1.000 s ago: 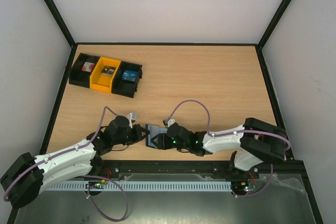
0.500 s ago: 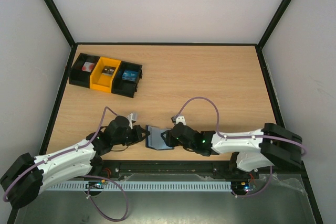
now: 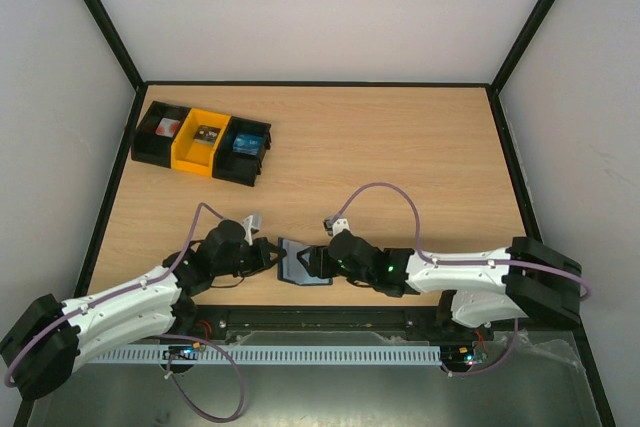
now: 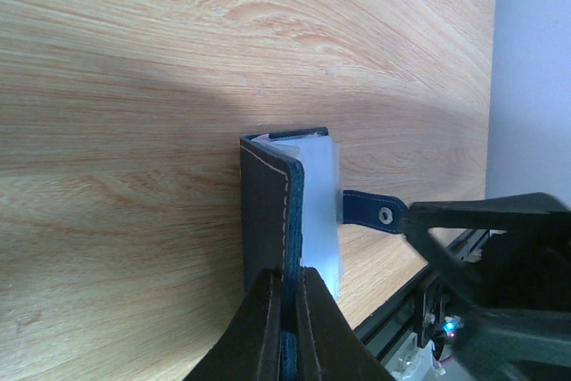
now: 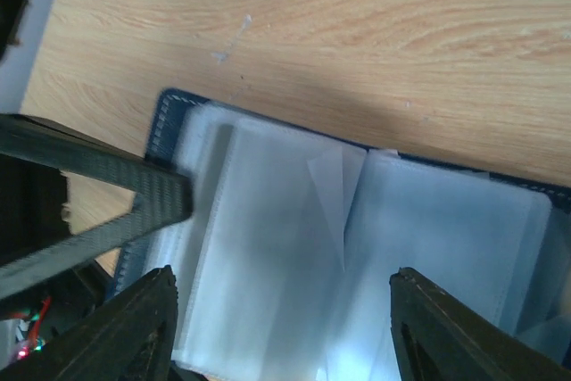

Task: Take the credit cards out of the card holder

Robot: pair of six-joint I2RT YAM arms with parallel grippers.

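The small dark blue folding card holder [image 3: 298, 263] sits open near the front edge of the pale wooden table [image 3: 400, 147]. Its clear plastic sleeves [image 5: 294, 238] look limp, so a pinch may catch a sleeve instead of a card and drag the wallet. The left gripper [image 4: 287, 278] is clamped on one leather cover; the right gripper [image 5: 281, 278] hangs spread wide above the sleeves, holding nothing

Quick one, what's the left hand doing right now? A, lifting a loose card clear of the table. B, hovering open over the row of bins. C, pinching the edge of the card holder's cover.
C: in the left wrist view the left hand is closed on the stitched dark blue cover of the card holder.
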